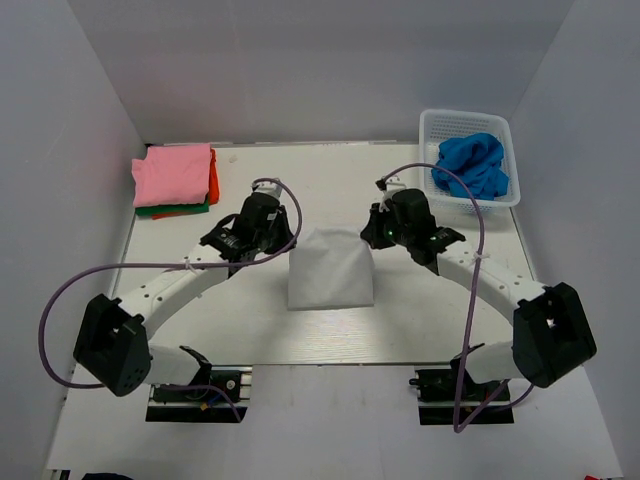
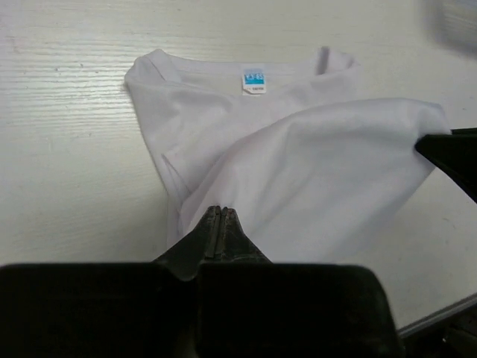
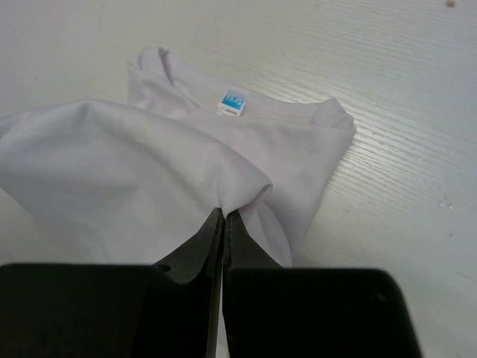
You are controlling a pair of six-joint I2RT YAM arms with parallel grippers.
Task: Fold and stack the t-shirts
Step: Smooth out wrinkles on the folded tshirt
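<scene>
The white t-shirt (image 1: 330,272) lies mid-counter (image 1: 230,325), between the arms. The left hand (image 2: 221,218) and right hand (image 3: 223,218) are each clamped on one corner of a raised fold. The labelled collar (image 2: 254,80) lies straight ahead, equally near both.

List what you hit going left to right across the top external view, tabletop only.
pink-topped folded stack → left gripper, pinching cloth → white t-shirt → right gripper, also pinching it → basket holding the blue t-shirt
</scene>
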